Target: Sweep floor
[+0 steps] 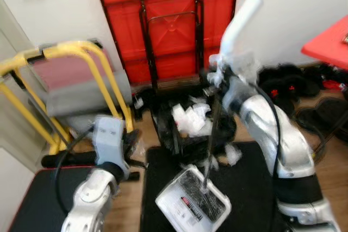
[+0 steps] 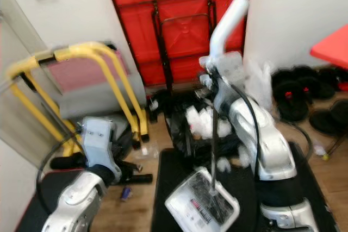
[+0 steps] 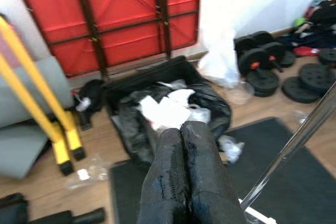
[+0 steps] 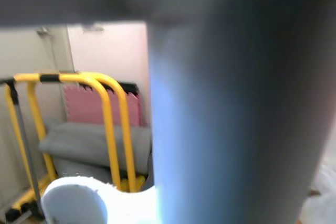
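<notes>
The right gripper point(image 1: 217, 74) is clamping the white handle point(image 1: 239, 23) of the dustpan point(image 1: 193, 199), which is hanging over the black mat. The left gripper point(image 3: 184, 177) is hovering with fingers pressed together. A black bin bag point(image 3: 173, 114) of white paper is sitting beyond the mat's far edge, between the yellow rack point(image 1: 81, 80) and dumbbells point(image 3: 262, 66), below a red folded table point(image 1: 168, 20).

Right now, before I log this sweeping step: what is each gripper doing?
Left gripper: shut, fingers pressed together, holding nothing, aimed toward the black bin.
Right gripper: closed on the dustpan handle, dustpan hanging below.
</notes>
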